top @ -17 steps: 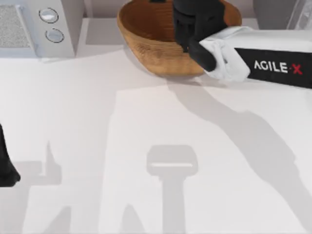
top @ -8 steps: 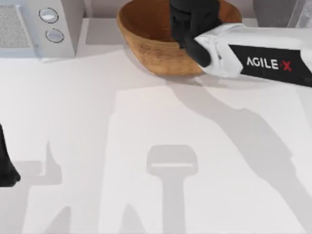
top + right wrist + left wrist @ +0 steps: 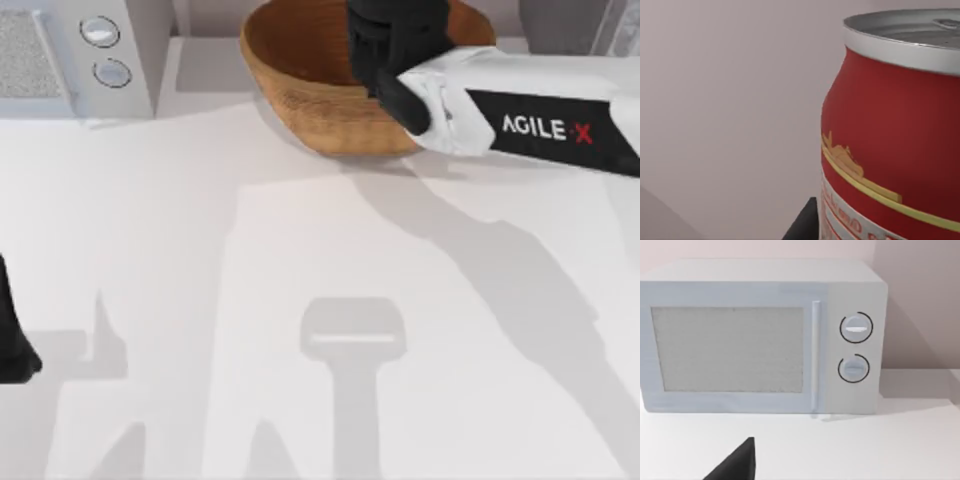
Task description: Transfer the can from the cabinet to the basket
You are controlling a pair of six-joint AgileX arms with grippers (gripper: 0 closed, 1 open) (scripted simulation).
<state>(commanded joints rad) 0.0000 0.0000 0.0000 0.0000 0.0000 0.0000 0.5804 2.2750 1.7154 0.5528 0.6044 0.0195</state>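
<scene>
Since a moment ago the right arm edged slightly toward 12 o'clock over the basket (image 3: pixel 300 80). Right gripper (image 3: pixel 385 45) grip cannot be told; the can (image 3: pixel 895 135) sits close before it. Left arm parked at 8 o'clock.

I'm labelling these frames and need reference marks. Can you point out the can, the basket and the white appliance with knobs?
Red drink can with silver top (image 3: pixel 890 130): right wrist view, red side wall.
Brown woven wicker basket (image 3: pixel 300 85): top view, outer wall.
White appliance with two round knobs (image 3: pixel 730 350): left wrist view, speckled door panel.
</scene>
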